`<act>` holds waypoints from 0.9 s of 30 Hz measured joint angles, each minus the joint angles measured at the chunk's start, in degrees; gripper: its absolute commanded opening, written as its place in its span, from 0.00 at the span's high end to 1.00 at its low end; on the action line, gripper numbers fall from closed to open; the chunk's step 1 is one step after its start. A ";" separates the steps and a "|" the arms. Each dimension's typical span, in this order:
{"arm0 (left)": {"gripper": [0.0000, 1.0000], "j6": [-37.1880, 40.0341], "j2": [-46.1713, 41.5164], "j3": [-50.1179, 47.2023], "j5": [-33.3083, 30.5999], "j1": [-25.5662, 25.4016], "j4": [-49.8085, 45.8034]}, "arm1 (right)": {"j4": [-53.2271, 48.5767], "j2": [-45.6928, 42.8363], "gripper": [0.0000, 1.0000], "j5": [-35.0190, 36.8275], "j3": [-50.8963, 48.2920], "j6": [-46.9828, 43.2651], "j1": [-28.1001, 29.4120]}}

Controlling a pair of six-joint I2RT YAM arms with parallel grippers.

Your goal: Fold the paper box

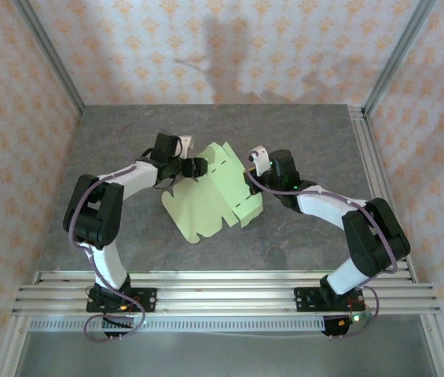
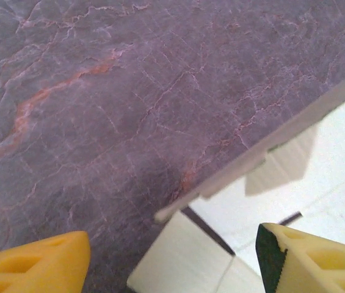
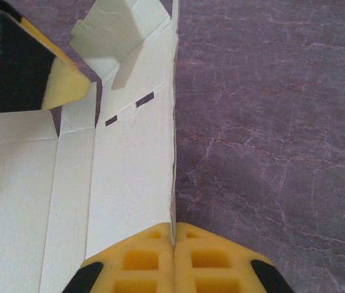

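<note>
The grey stone table [image 1: 300, 133] spreads under both arms. Between the two sets of fingers is the paper box [image 1: 210, 200], a pale yellow-green die-cut sheet with its flaps and tabs spread out, not folded up (slots and creases show plainly in the right wrist view). The right gripper [image 3: 173, 243] is clenched on the sheet's edge, with the card pinched in the seam between its yellow pads. The left gripper [image 2: 173, 244] stands released at the opposite edge. Its fingers [image 2: 38, 262] are spread wide with a flap in the gap; whether either touches it I cannot tell
</note>
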 measured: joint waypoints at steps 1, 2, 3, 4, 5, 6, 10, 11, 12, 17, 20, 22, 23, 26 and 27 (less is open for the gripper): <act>0.29 0.28 0.63 0.42 0.44 0.00 -0.04 | -0.13 0.00 1.00 -0.22 0.00 0.00 0.00; 0.29 0.33 1.14 0.57 0.96 0.02 -0.07 | -0.20 0.00 1.00 -0.42 0.00 0.00 0.00; 0.30 0.24 1.40 0.59 1.57 0.02 -0.17 | -0.33 0.00 1.00 -0.50 0.00 0.00 0.00; 0.31 0.15 1.62 0.63 2.56 0.04 -0.15 | -0.44 0.00 1.00 -0.63 0.00 0.00 0.00; 0.32 -0.07 1.79 0.66 3.39 0.15 -0.15 | -0.59 0.00 1.00 -0.66 0.02 0.00 0.00; 0.32 -0.20 1.86 0.66 4.13 0.15 -0.15 | -0.76 0.00 1.00 -0.63 0.02 0.00 0.00; 0.34 -0.39 1.86 0.68 6.08 0.15 0.00 | -1.09 0.02 1.00 -0.59 0.07 0.00 0.00; 0.35 -0.44 1.86 0.68 6.47 0.15 0.00 | -1.25 0.04 1.00 -0.57 0.13 0.00 0.00; 0.35 -0.61 1.84 0.66 6.82 0.15 0.13 | -1.36 0.09 1.00 -0.46 0.17 0.00 0.00; 0.37 -2.08 0.09 -1.20 7.80 0.15 1.53 | -1.88 0.55 1.00 0.68 0.63 0.09 -0.02; 0.37 -3.41 -1.62 -2.91 8.81 0.15 2.99 | -1.86 0.87 1.00 1.73 0.83 0.48 0.00; 0.37 -4.42 -2.25 -3.72 9.46 0.15 4.11 | -1.86 1.18 1.00 2.27 0.94 0.66 -0.02; 0.37 -4.85 -2.43 -4.04 9.86 0.11 4.61 | -1.86 1.29 1.00 2.40 0.94 0.66 -0.02; 0.37 -5.68 -2.62 -5.05 10.34 -0.15 5.81 | -1.90 1.53 1.00 2.86 0.96 0.72 -0.02; 0.37 -5.84 -2.62 -5.29 10.47 -0.28 5.92 | -1.90 1.55 1.00 2.91 0.96 0.87 -0.02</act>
